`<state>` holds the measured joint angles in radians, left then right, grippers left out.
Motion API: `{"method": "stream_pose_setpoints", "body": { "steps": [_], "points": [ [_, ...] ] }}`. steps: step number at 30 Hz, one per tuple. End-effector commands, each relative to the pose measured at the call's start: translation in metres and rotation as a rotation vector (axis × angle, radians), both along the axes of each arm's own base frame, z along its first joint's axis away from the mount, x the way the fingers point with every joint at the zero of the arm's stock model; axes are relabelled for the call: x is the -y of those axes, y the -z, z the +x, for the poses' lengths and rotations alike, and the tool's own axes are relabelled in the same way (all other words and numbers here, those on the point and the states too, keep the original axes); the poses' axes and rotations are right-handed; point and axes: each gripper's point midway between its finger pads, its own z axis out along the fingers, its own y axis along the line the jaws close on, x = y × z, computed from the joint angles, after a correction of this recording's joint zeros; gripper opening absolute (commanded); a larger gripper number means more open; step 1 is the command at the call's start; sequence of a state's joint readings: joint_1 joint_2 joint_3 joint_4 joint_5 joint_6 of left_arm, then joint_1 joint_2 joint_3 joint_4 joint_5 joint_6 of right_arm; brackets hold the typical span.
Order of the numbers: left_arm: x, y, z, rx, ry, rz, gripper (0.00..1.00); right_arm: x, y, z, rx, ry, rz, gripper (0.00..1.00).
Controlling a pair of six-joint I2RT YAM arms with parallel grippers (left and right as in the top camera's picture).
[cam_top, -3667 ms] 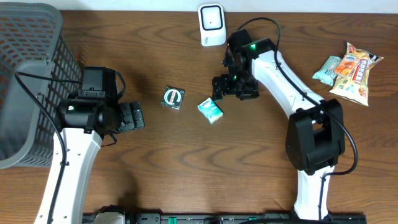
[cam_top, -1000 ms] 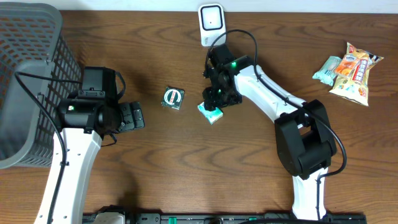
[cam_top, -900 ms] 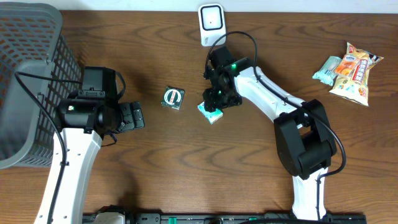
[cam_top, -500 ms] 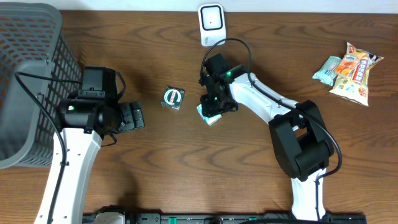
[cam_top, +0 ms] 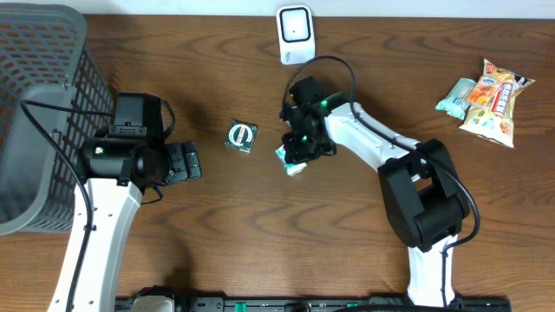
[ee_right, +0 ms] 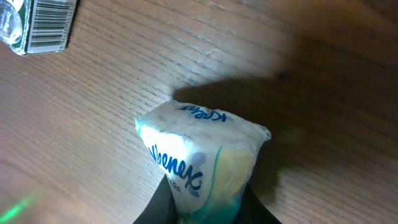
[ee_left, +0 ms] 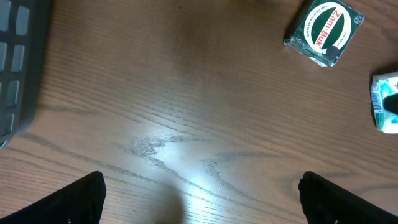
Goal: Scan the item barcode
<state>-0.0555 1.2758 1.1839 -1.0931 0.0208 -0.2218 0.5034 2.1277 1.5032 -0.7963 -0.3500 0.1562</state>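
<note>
Tissue pack (ee_right: 199,152) clamped in right gripper (ee_right: 203,205), grasp done; left gripper (ee_left: 202,190) jaws apart, idle at left; presentation to far scanner (cam_top: 296,33) and barcode read judged outstanding.

Kleenex on tissue pack (ee_right: 200,151), Zam-Buk on box (ee_left: 324,31)
</note>
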Motion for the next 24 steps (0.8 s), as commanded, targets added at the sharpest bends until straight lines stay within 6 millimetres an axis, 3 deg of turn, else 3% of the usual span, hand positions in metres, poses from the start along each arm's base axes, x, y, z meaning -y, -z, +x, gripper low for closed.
{"method": "stream_pose_setpoints", "body": {
  "steps": [1, 10, 18, 24],
  "points": [
    [0.0, 0.003, -0.001, -0.01, -0.007, 0.003, 0.98, 0.004, -0.005, 0.0, -0.067, 0.028, 0.099, 0.08],
    [0.0, 0.003, -0.001, -0.01, -0.007, 0.003, 0.98, 0.001, -0.046, 0.0, -0.18, 0.003, 0.459, 0.01],
    [0.0, 0.003, -0.001, -0.01, -0.007, 0.003, 0.98, -0.004, -0.1, 0.0, -0.18, -0.087, 0.831, 0.01],
    [0.0, 0.003, -0.001, -0.01, -0.007, 0.003, 0.98, 0.007, -0.119, 0.009, -0.175, -0.064, 0.951, 0.01]
  ]
}}
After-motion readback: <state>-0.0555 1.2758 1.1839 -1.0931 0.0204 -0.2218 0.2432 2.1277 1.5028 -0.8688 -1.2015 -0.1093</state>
